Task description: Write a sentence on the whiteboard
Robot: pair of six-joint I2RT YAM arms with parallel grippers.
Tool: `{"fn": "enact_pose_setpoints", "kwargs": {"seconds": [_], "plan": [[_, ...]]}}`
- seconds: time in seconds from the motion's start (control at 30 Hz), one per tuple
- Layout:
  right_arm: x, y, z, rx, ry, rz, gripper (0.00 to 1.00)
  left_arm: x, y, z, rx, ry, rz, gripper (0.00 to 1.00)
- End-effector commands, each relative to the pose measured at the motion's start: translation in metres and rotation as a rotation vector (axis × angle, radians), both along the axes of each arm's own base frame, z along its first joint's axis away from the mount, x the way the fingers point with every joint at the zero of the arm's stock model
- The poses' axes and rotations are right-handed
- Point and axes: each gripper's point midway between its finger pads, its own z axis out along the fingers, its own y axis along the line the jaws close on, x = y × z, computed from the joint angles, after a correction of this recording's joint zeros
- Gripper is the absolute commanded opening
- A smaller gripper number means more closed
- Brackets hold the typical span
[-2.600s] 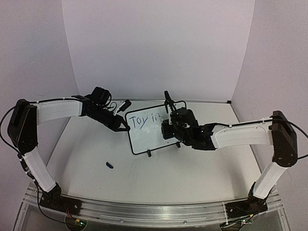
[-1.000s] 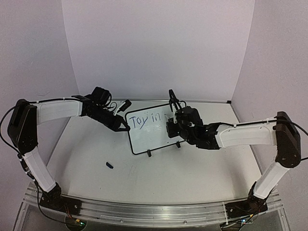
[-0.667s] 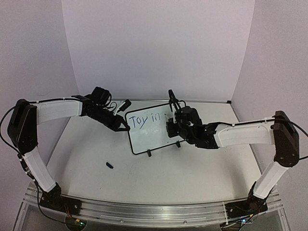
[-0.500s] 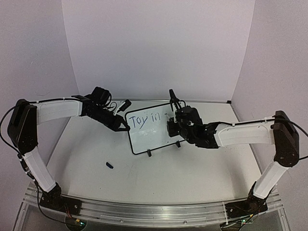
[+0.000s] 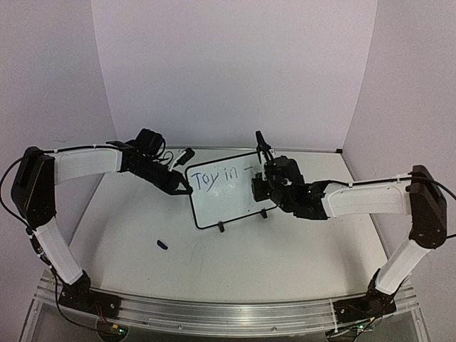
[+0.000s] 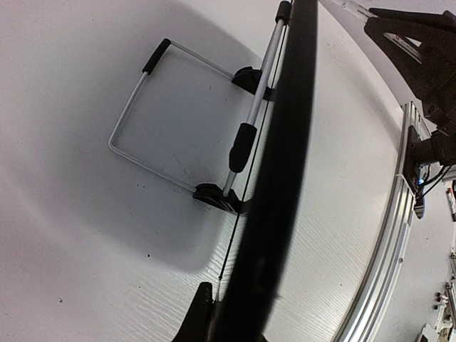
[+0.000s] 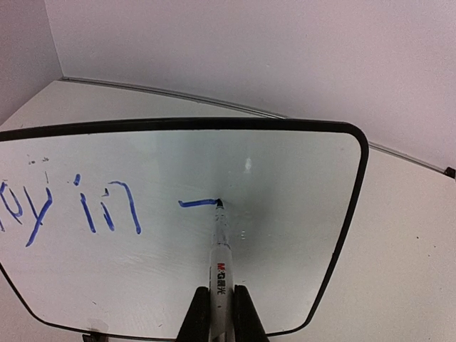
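The whiteboard (image 5: 226, 203) stands tilted on its feet at mid-table. Blue lettering, the sentence (image 5: 214, 177), reads "Toy in" with a short dash after it. My left gripper (image 5: 185, 189) is shut on the board's left edge; in the left wrist view that edge is a dark band (image 6: 279, 171) running up from the gripper (image 6: 214, 320). My right gripper (image 7: 221, 292) is shut on a white marker (image 7: 221, 260). The marker's tip touches the whiteboard (image 7: 292, 157) at the right end of the dash in the sentence (image 7: 107, 210). In the top view the right gripper (image 5: 258, 184) is at the board's right side.
A small blue marker cap (image 5: 162, 245) lies on the table in front and to the left of the board. The board's wire stand (image 6: 178, 107) shows behind it. Purple walls close in the back and both sides; an aluminium rail (image 5: 214, 313) runs along the near edge.
My right gripper has slid to the right with the marker, leaving a short horizontal stroke after "in". The left arm and the board have stayed still.
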Motion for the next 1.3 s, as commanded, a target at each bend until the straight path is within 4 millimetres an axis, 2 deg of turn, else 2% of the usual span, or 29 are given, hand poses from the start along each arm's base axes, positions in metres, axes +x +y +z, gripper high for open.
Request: {"fn": "enact_pose_setpoints", "kwargs": {"seconds": [0.0,0.13,0.67,0.93,1.27], "plan": [[-0.002,-0.007,0.032,0.062,-0.052,-0.002,0.00,0.009,0.005,-0.006,0.063,-0.024,0.032,0.00],[-0.003,-0.002,0.038,0.073,-0.064,0.028,0.00,0.010,0.005,-0.006,0.063,-0.024,0.032,0.00],[0.011,0.017,0.035,0.033,-0.078,0.053,0.00,0.010,0.005,-0.007,0.063,-0.023,0.030,0.00],[0.011,0.016,0.020,0.024,-0.052,0.045,0.00,0.009,0.005,-0.007,0.062,-0.021,0.030,0.00],[0.000,0.007,-0.004,0.046,0.008,0.034,0.00,0.010,0.005,-0.007,0.063,-0.020,0.030,0.00]]}}
